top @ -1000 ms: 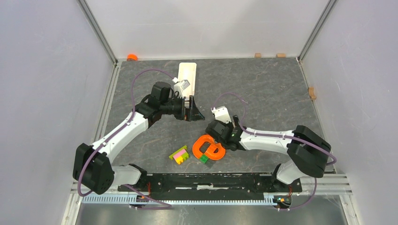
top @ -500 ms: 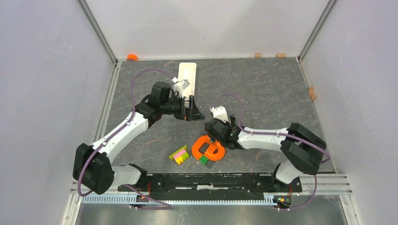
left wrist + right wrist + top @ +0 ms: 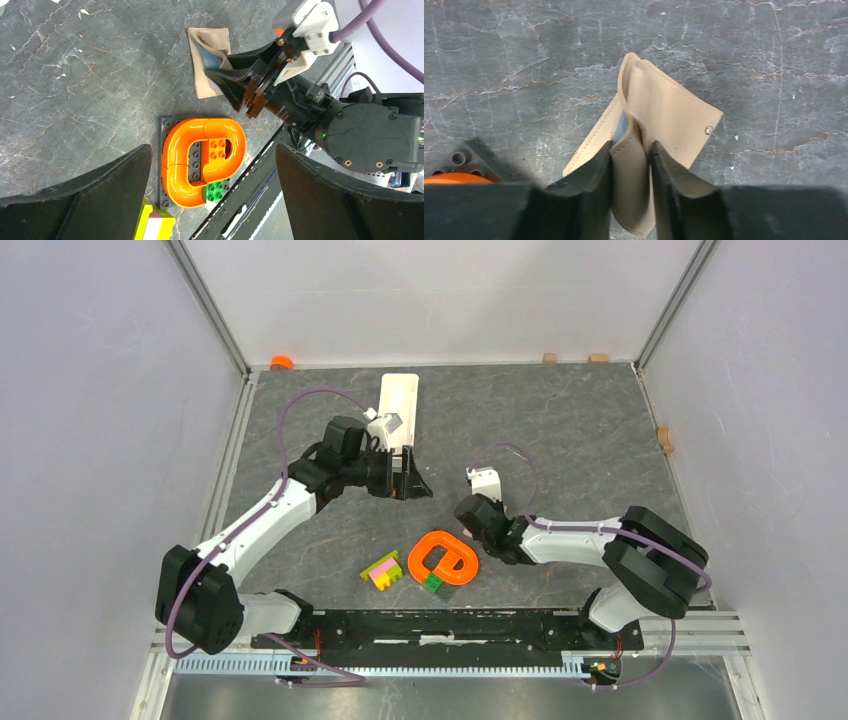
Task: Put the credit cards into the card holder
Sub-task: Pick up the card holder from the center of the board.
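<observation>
the grey marbled table [image 3: 560, 430] fills the booth floor. the left gripper [image 3: 412, 474] hovers with its fingers spread wide, holding nothing, near the long white tray [image 3: 400, 390]. the right gripper [image 3: 630, 150] is pinched tight on a flap of the beige card holder [image 3: 669, 112], which lies on the table just beside the orange looped track [image 3: 200, 160]. a light blue card [image 3: 621, 126] peeks from its fold.
</observation>
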`<move>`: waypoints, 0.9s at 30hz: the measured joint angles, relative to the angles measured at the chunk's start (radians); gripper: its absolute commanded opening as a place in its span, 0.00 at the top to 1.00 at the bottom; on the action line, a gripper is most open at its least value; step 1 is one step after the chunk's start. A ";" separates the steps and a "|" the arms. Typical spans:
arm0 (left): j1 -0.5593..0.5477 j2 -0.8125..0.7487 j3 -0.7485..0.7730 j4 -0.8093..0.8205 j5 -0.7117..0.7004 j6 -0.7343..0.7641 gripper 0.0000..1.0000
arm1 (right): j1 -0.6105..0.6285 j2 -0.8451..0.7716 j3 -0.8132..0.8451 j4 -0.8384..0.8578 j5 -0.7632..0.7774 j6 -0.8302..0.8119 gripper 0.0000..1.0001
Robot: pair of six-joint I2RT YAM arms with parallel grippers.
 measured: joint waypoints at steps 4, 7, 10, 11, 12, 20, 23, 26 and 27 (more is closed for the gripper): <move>0.000 0.000 0.000 -0.005 -0.008 0.004 0.00 | -0.015 -0.036 -0.023 0.006 -0.011 -0.017 1.00; 0.000 0.004 0.000 -0.005 -0.008 0.005 0.00 | -0.018 -0.063 -0.035 0.021 -0.054 -0.031 1.00; 0.000 0.010 0.000 -0.005 -0.008 0.005 0.00 | -0.016 -0.126 -0.075 0.061 -0.111 -0.042 1.00; 0.000 0.010 0.000 -0.005 -0.008 0.005 0.00 | -0.016 -0.158 -0.094 0.076 -0.129 -0.048 1.00; 0.000 0.010 0.000 -0.005 -0.007 0.005 0.00 | -0.016 -0.195 -0.113 0.090 -0.147 -0.051 1.00; 0.000 0.001 0.000 0.027 0.019 0.005 0.00 | -0.016 -0.457 -0.184 0.226 -0.252 -0.084 1.00; 0.000 -0.008 -0.003 0.055 0.042 0.004 0.00 | -0.016 -0.519 -0.185 0.269 -0.274 -0.095 1.00; 0.000 -0.020 -0.020 0.103 0.091 0.002 0.00 | -0.016 -0.573 -0.213 0.335 -0.301 -0.099 1.00; 0.000 -0.023 -0.025 0.117 0.106 -0.001 0.00 | -0.016 -0.592 -0.231 0.359 -0.314 -0.098 1.00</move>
